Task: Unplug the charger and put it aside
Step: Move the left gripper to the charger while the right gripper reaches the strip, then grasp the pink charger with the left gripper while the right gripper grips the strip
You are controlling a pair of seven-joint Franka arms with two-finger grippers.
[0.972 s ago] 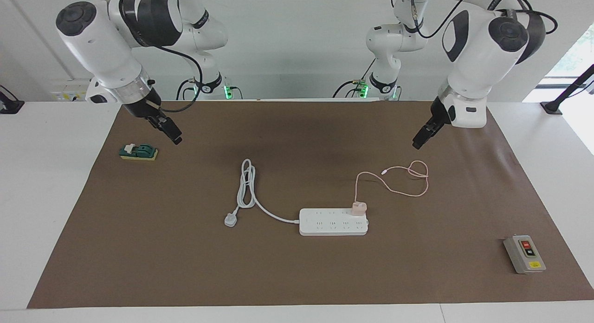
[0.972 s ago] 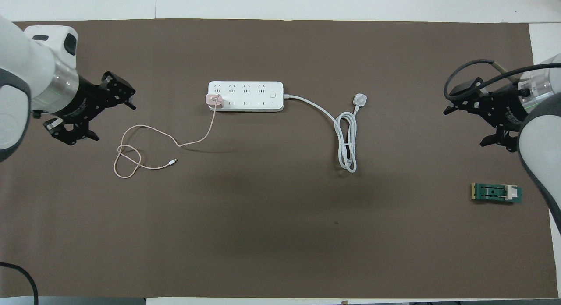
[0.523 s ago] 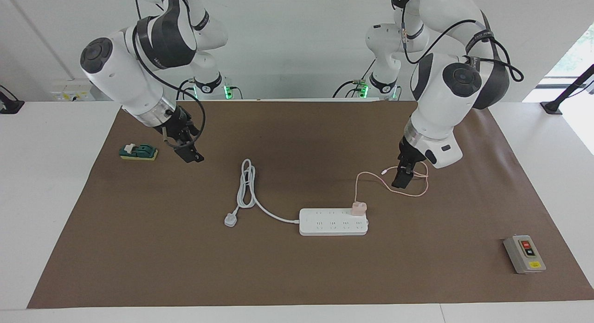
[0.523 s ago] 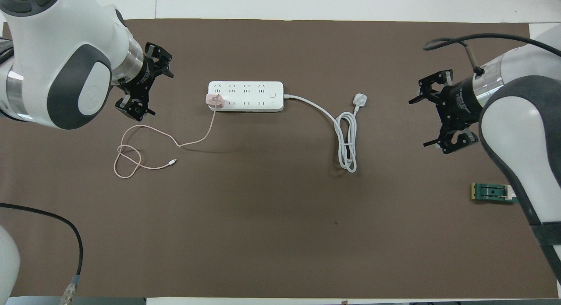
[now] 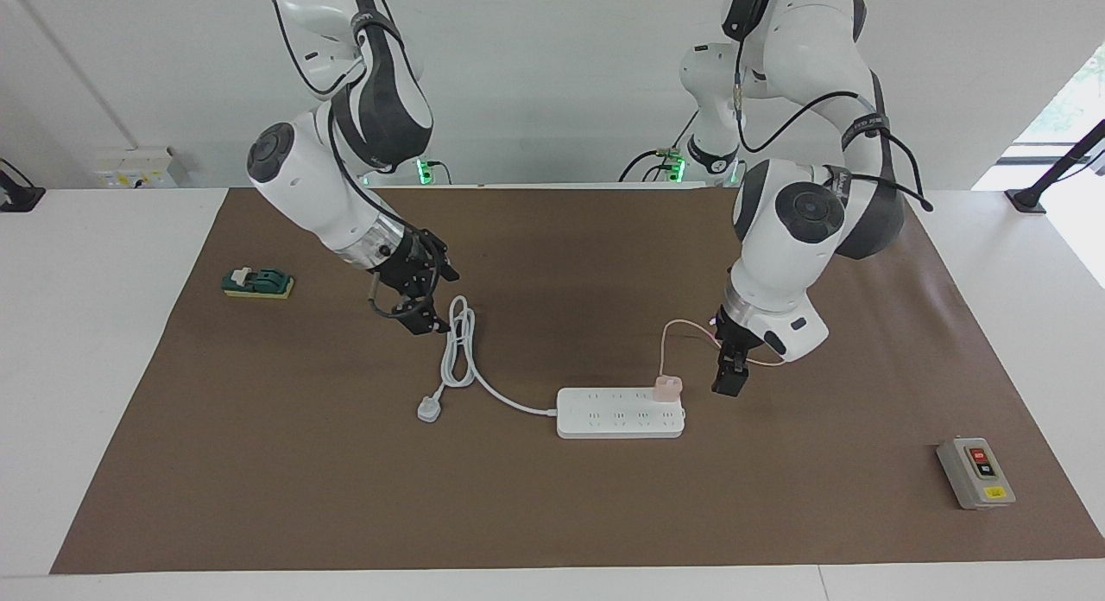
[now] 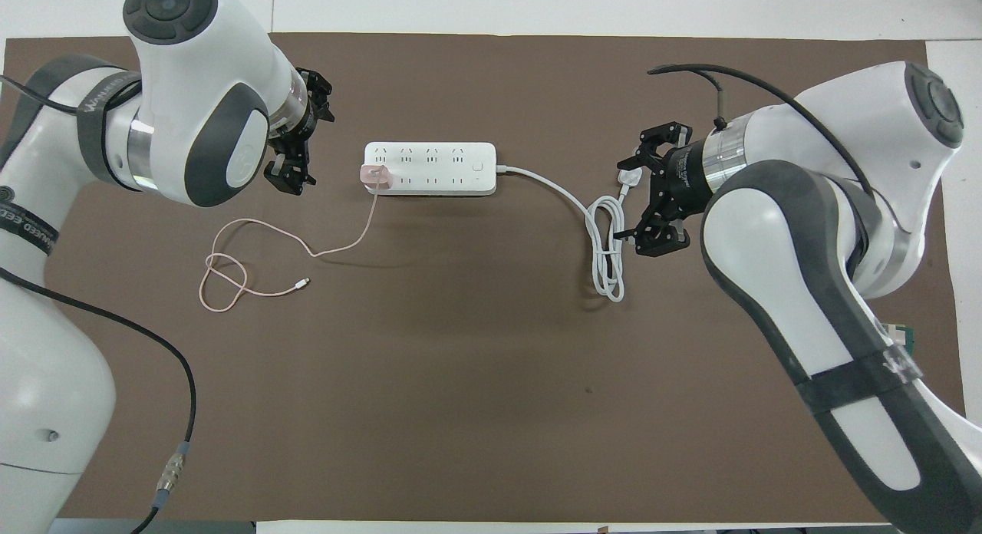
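We count one charger [image 5: 667, 387], a small pale pink cube plugged into the end socket of the one white power strip [image 5: 620, 414] toward the left arm's end of the table, and its one thin pink cable [image 6: 253, 269] runs from the cube toward the robots and curls in a loop on the brown mat [image 5: 552, 515]. The strip's one white cord [image 5: 462, 351] leaves its other end, lies bundled in a long coil, and ends in one white plug [image 5: 429, 408] flat on the mat. We see two arms, each with one gripper. The left gripper [image 5: 729, 378] hangs over the mat just beside the charger, on the side toward the left arm's end of the table, its fingers spread apart and holding nothing. The right gripper [image 5: 420, 299] is over the mat next to the coiled cord, its fingers also apart and empty. Two more things sit well apart from the strip: one green switch block [image 5: 257, 282] on a yellowish base toward the right arm's end, and one grey button box [image 5: 975, 472] with a red and a black button, toward the left arm's end and farther from the robots than the strip.
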